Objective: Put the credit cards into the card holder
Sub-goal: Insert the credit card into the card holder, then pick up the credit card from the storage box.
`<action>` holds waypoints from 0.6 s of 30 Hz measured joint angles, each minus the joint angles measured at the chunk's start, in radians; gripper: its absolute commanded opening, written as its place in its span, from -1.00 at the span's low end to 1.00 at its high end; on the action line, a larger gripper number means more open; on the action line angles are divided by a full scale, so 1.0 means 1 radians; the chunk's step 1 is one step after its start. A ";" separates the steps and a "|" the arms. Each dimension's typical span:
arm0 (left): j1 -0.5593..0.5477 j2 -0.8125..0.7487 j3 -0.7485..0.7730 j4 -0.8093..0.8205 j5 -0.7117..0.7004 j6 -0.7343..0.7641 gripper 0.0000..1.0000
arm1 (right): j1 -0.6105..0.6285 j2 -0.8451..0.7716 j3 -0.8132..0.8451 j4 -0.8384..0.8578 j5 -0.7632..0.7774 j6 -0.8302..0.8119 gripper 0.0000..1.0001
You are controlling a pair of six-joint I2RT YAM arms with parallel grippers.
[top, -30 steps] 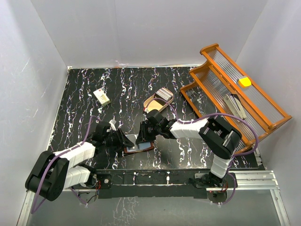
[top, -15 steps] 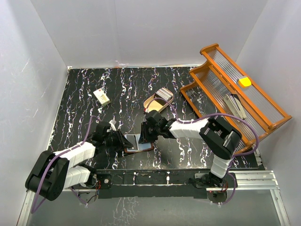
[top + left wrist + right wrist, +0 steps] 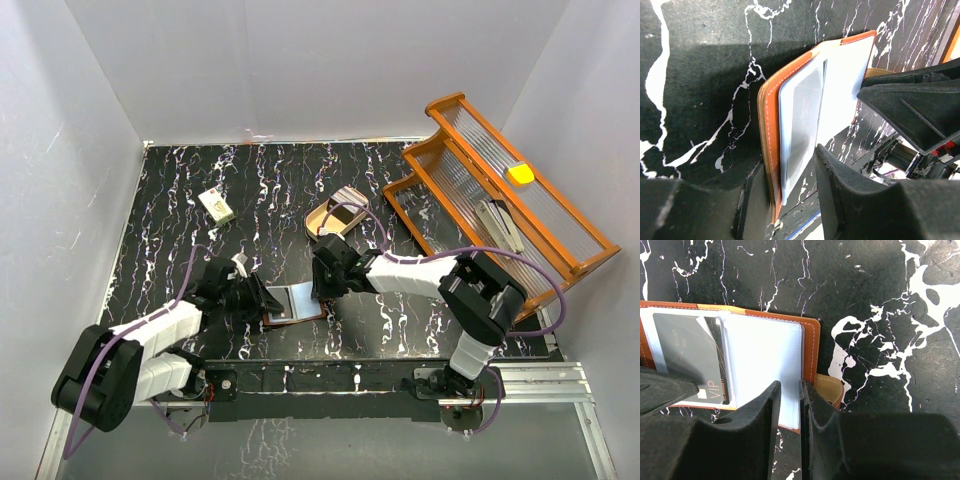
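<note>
The brown card holder [image 3: 293, 302] lies open on the black marbled table between my two grippers. A dark card marked VIP [image 3: 690, 357] sits in its left clear pocket; the right pocket [image 3: 765, 360] looks pale and bare. My left gripper [image 3: 262, 297] is open, its jaws straddling the holder's left leather edge [image 3: 769, 110] with a gap beside the sleeve. My right gripper [image 3: 791, 385] is over the holder's right edge, its jaws a narrow slit apart with nothing between them. The remaining credit cards [image 3: 350, 203] lie stacked at the far end of the beige tray.
A beige oval tray [image 3: 322, 222] lies just beyond the holder. A small cream block [image 3: 216, 205] sits at the back left. An orange ribbed rack [image 3: 500, 190] holding a yellow piece leans at the right. White walls enclose the table.
My right gripper has shifted right, off the holder's middle to its right edge, uncovering the pale pockets. The left arm has stayed at the left edge.
</note>
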 measured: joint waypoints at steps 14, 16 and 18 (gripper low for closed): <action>0.000 -0.100 0.000 -0.101 -0.058 0.011 -0.93 | 0.000 -0.010 0.001 -0.026 0.031 -0.020 -0.57; 0.000 -0.100 0.000 -0.087 -0.049 0.011 -0.96 | 0.000 -0.018 0.008 -0.055 0.043 -0.037 -0.51; 0.000 -0.100 -0.001 -0.077 -0.041 0.010 -0.97 | 0.000 -0.025 0.034 -0.094 0.062 -0.063 -0.44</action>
